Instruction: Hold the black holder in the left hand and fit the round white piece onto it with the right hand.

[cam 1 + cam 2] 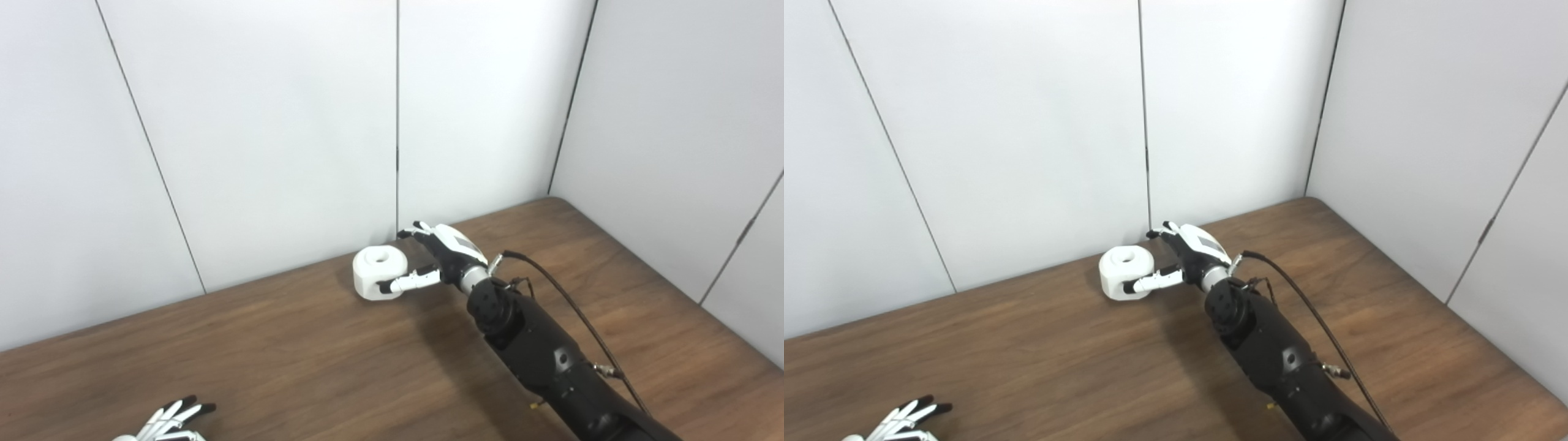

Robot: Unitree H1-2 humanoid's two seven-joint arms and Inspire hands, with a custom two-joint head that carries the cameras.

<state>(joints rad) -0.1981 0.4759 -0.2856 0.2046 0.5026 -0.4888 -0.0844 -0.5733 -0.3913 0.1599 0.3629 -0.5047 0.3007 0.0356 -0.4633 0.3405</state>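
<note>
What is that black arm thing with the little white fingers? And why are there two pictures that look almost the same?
It is a robot shaped a bit like a person. Two cameras on its head, like eyes, took the pictures, so they nearly match. The black arm ends in the right hand; its fingers reach around a round white piece with a hole on top, standing on the brown table near the wall. Whether it grips it yet is hard to tell. The left hand waits at the bottom, open and empty. No black holder shows.

one round white piece [380, 271], two robot hands [444, 254]
</note>
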